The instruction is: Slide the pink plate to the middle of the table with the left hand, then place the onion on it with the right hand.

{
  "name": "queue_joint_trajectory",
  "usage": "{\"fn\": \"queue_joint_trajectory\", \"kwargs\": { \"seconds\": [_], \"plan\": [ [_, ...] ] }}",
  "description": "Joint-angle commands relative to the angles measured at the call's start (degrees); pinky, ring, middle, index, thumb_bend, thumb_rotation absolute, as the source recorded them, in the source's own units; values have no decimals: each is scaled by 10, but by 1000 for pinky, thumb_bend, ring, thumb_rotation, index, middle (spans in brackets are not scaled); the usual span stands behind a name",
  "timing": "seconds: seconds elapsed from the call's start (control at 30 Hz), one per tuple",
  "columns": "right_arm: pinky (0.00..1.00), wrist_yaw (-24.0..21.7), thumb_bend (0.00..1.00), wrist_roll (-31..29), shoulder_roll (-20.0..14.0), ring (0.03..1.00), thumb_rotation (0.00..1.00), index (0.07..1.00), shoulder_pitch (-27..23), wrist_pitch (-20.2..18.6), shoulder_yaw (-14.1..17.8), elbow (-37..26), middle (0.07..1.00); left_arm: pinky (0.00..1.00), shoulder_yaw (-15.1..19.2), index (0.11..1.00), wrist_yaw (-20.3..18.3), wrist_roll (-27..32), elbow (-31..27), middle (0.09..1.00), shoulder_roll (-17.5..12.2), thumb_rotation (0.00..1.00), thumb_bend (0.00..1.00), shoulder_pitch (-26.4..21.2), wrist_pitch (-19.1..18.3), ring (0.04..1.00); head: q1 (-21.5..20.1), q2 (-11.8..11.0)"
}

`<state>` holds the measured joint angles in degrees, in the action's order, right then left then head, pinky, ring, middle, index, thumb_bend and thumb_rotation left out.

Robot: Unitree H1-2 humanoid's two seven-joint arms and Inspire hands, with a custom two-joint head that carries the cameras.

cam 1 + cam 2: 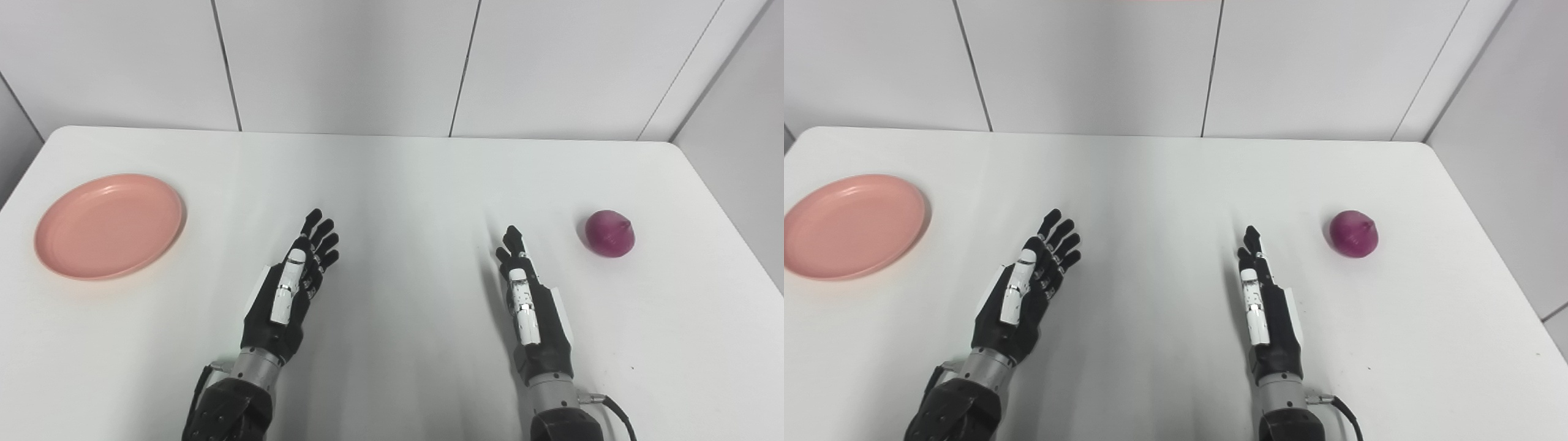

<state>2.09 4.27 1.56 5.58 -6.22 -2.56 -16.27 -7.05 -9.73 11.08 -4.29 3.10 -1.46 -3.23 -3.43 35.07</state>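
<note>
1. The plate (110, 225) lies flat at the far left of the table (392, 184), close to the left edge, with nothing on it.
2. The onion (609, 233) sits on the right side of the table, well apart from the plate.
3. The left hand (293, 289) is over the table left of the middle, fingers straight and spread, holding nothing; it is well right of the plate.
4. The right hand (528, 300) is right of the middle, turned edge-on, fingers straight and holding nothing; the onion is near it, to the right of its fingertips, not touching.
5. The two hands are apart, with bare table between them.
</note>
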Motion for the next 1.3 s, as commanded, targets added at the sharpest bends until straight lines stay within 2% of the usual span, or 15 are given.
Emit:
{"fn": "queue_joint_trajectory", "kwargs": {
  "seconds": [0.0,0.7,0.83,0.97,1.0,1.17,1.2,1.23,1.27],
  "plan": [
    [1000,1,228,-1,2,975,1000,988,-9,35,0,-16,989,956,1,965,-1,-2,7,974,-1,1000,474,7,5,964,0,-1],
    [1000,1,240,0,0,976,1000,989,-10,36,0,-13,991,960,2,965,1,-3,8,976,1,1000,475,6,3,967,10,-5],
    [1000,0,244,-14,0,976,1000,987,-12,45,8,-7,990,965,-3,963,2,-8,15,973,6,1000,482,4,9,964,45,-14],
    [1000,-13,233,-30,-17,994,1000,999,-13,60,15,2,1000,961,-9,963,4,-15,34,971,18,1000,481,2,28,962,96,-25],
    [1000,-15,229,-33,-20,998,1000,1000,-13,61,16,3,1000,958,-10,961,5,-18,37,970,21,1000,481,2,31,961,96,-25],
    [1000,-25,229,-57,-36,1000,1000,1000,-13,66,26,7,1000,944,-20,956,15,-36,49,967,42,1000,471,0,43,957,161,-45],
    [1000,-26,222,-60,-38,1000,1000,1000,-14,66,27,7,1000,946,-22,960,15,-39,52,971,44,1000,471,0,45,961,161,-45],
    [1000,-26,216,-64,-40,1000,1000,1000,-14,64,30,8,1000,948,-24,963,17,-43,57,974,49,1000,472,-2,48,962,184,-55],
    [1000,-26,207,-67,-41,1000,1000,1000,-15,62,31,8,1000,952,-25,965,18,-46,60,976,52,1000,474,-2,50,964,184,-55]
  ]
}}
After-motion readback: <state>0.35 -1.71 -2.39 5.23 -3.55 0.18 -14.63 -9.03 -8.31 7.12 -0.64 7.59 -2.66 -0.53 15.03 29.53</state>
